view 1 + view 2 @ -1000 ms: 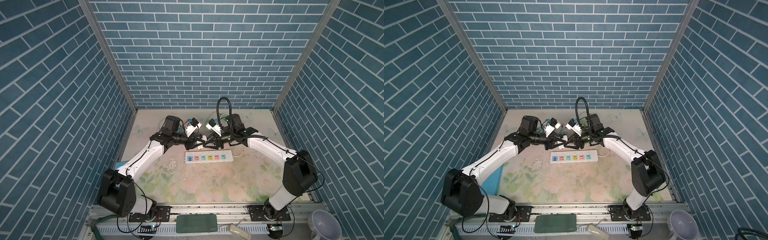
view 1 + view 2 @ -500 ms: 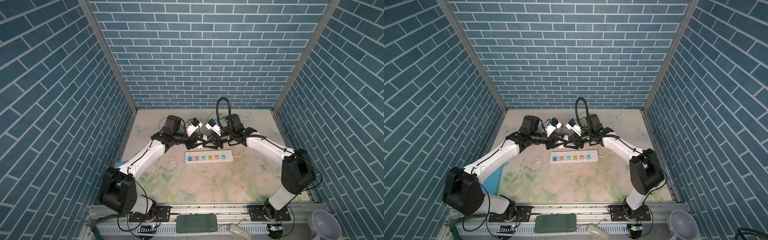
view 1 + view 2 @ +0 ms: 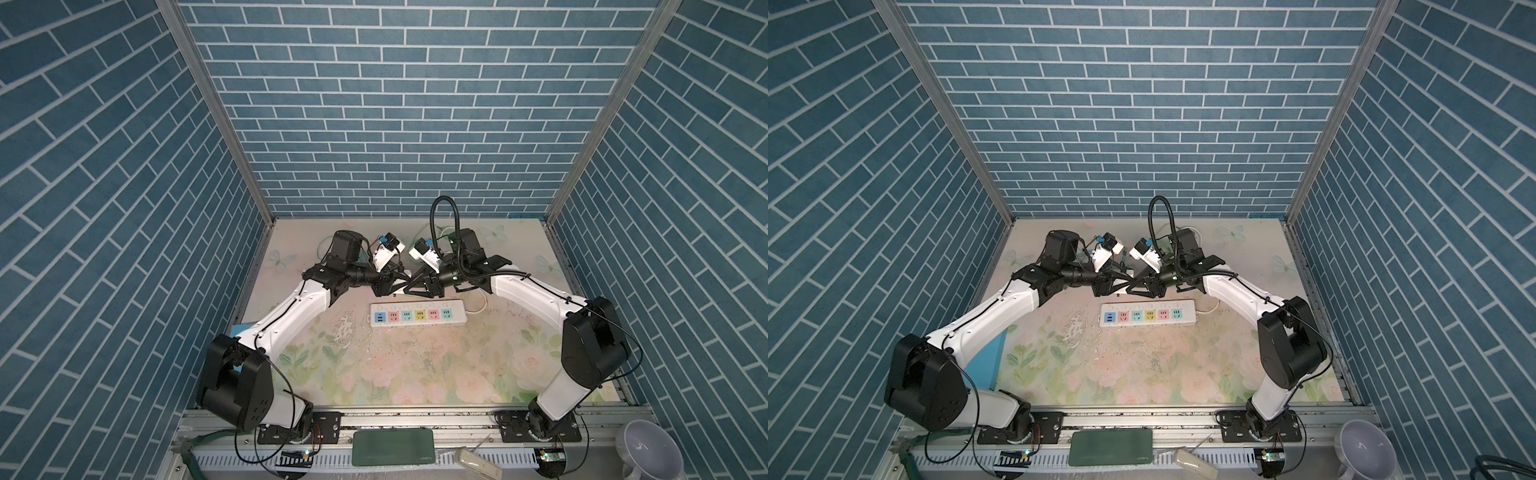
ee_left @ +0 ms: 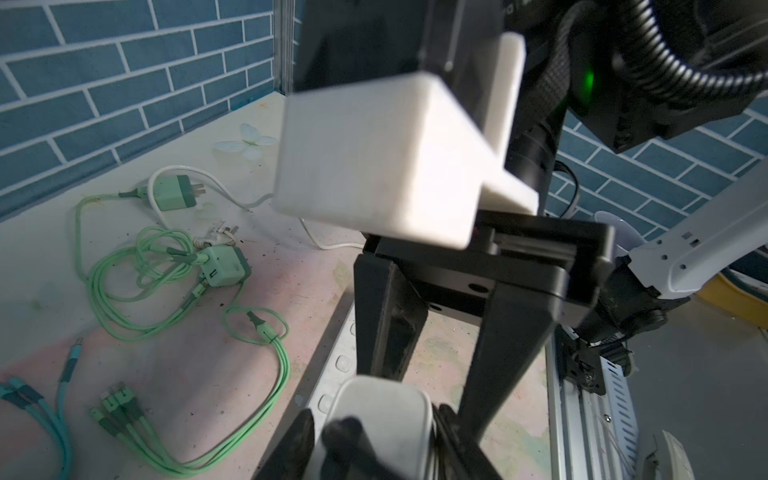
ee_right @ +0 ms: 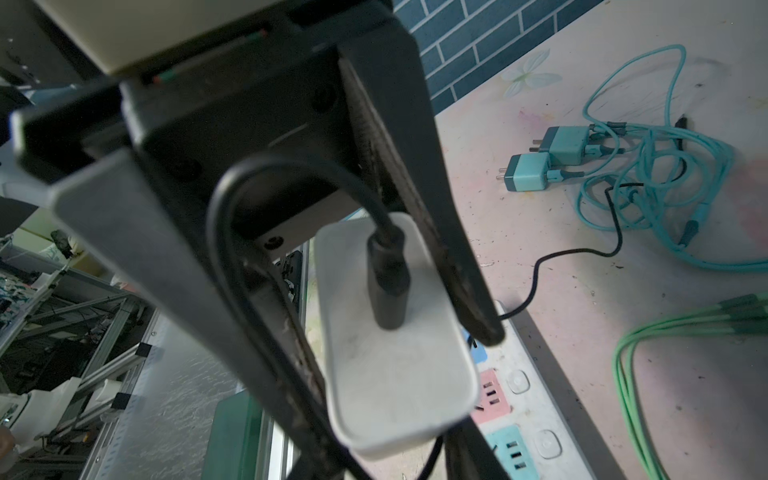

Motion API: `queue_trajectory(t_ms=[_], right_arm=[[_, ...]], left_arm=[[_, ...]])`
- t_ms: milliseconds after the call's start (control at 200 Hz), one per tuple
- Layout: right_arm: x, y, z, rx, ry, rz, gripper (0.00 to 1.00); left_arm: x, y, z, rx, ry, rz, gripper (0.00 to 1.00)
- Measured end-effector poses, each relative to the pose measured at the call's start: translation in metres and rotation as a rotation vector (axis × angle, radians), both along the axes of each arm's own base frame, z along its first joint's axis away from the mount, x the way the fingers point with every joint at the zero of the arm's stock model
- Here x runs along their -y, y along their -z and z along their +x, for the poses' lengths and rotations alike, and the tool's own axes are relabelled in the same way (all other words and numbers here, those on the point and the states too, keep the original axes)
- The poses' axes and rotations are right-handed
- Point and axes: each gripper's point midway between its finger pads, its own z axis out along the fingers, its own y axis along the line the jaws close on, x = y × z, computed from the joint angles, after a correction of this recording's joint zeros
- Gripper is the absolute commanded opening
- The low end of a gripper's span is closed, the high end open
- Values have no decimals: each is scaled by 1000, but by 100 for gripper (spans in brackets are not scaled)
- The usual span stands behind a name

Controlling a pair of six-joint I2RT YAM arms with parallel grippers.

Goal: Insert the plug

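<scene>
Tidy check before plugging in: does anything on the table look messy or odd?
Green cables and chargers lie tangled behind the power strip, and the white adapter's black cable loops between the right gripper's fingers, a possible snag.

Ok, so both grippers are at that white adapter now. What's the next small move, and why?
Probably open the left gripper fully and draw it back. The right gripper has its fingers against both sides of the white adapter, which is held well above the power strip, whose sockets look free. So the left one seems only in the way of lowering it.
</scene>
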Motion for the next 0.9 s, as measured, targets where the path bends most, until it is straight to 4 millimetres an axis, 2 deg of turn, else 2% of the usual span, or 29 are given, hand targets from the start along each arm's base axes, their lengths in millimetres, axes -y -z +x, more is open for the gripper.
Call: queue_trajectory(t_ms=[135, 465, 635, 730, 900], right_arm=[[-1, 2, 6, -1, 40, -19, 17], [4, -3, 29, 7, 130, -1, 15], [8, -2, 38, 28, 175, -4, 15], [16, -1, 46, 40, 232, -16, 15], [41, 2, 65, 76, 370, -54, 15]], left_arm=[[-4, 2, 8, 39, -46, 22, 61], [-14, -3, 23, 121, -147, 49, 65], [-21, 0, 25, 121, -184, 50, 70], [-25, -1, 22, 120, -196, 48, 73], [-31, -10, 19, 139, -227, 42, 74]])
